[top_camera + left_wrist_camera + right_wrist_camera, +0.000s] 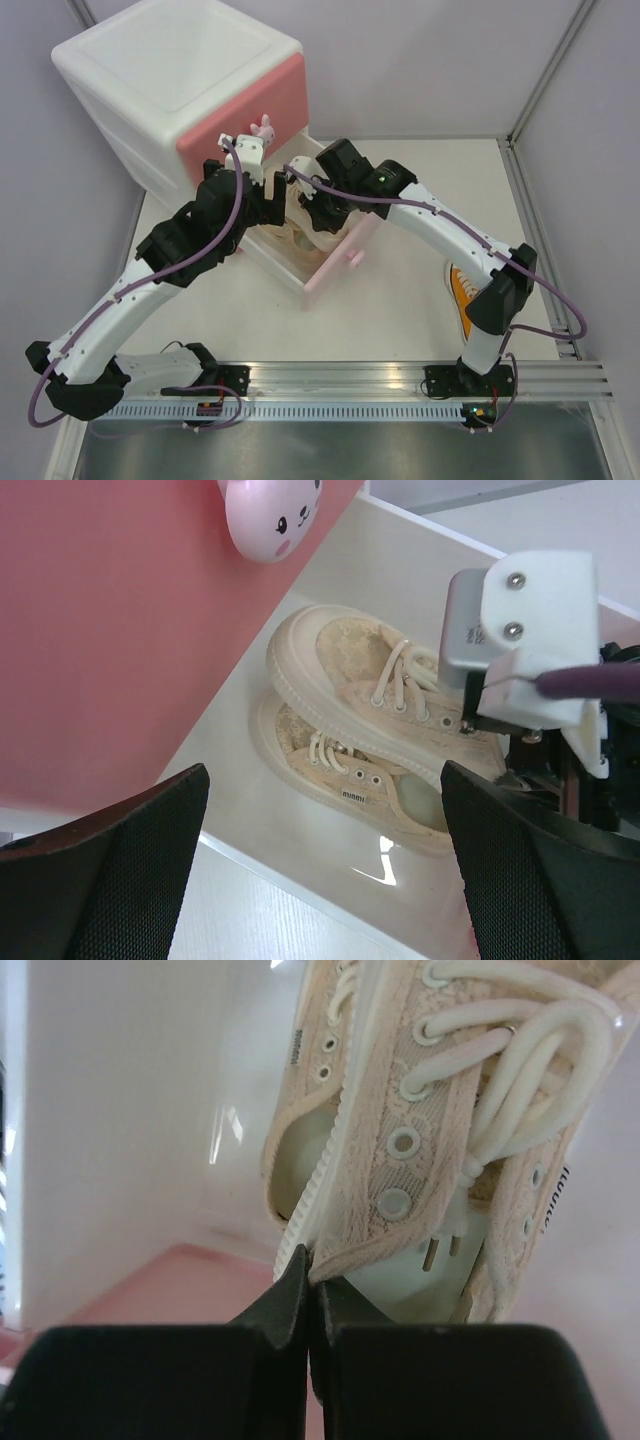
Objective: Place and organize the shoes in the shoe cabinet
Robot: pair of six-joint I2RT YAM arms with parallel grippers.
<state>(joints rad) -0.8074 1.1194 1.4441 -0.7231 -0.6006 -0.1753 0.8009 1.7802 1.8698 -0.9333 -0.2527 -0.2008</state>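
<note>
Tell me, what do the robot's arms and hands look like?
The left arm and right arm have slim white links, chunky black joints and a purple cable along each. The left hand and right hand each have two black fingers.

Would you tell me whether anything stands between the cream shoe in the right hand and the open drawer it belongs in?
Nothing visible does. The right hand, shut on the eyelet flap of the cream shoe, holds it inside the open lower drawer, right beside the other cream shoe.
</note>
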